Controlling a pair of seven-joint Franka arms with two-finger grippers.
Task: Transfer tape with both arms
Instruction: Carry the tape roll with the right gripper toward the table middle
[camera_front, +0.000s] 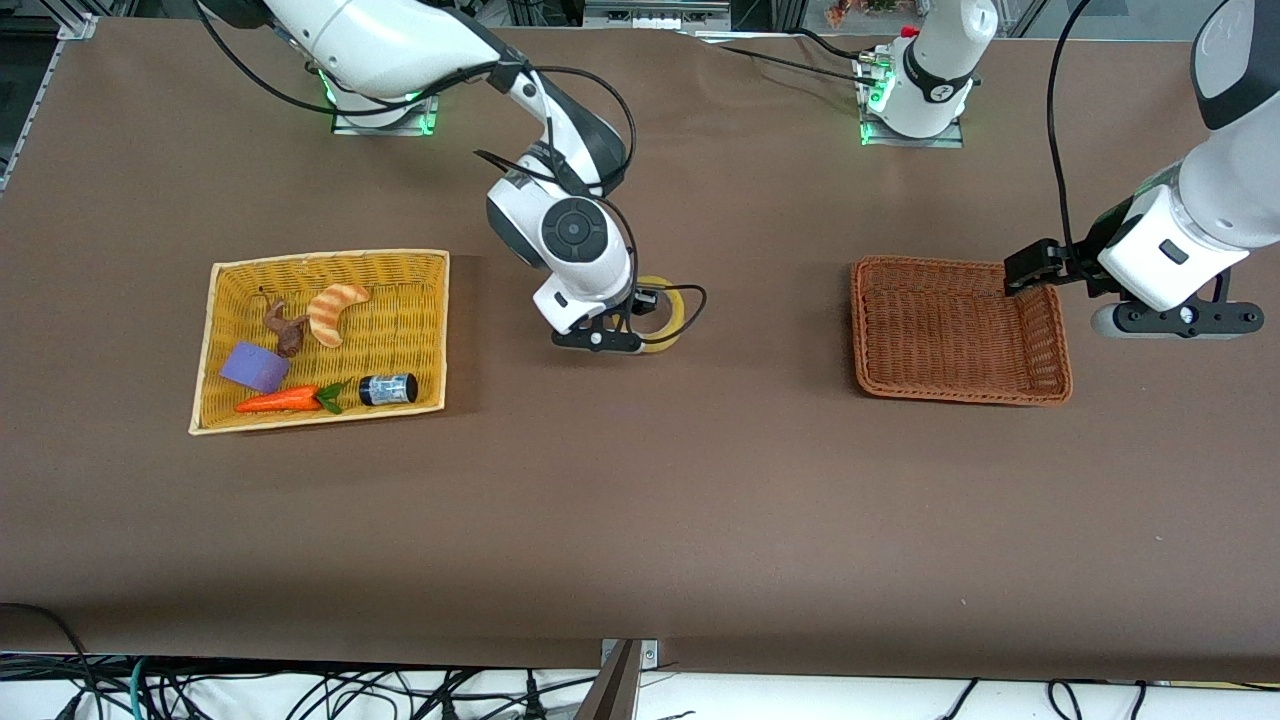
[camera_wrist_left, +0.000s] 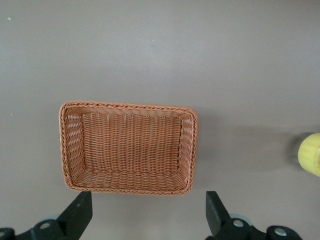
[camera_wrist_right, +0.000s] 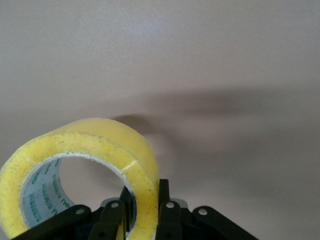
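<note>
Right gripper (camera_front: 640, 322) clamped on tape (camera_front: 672, 312) wall, mid-table between yellow basket (camera_front: 430, 262) and brown basket (camera_front: 1050, 330). Left gripper (camera_wrist_left: 147, 207) jaws apart, over brown basket's edge. Table (camera_front: 640, 520) between baskets otherwise bare.

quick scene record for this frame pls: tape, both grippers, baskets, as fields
tape: yellowish roll, held flat, over bare table between the two baskets
right gripper: shut on the tape's wall, one finger through the hole
left gripper: open, holding nothing, over the table by the brown basket's edge at the left arm's end
brown basket: nothing in it
yellow basket: toward the right arm's end; holds croissant toy, carrot, purple block, dark jar, a brown piece
</note>
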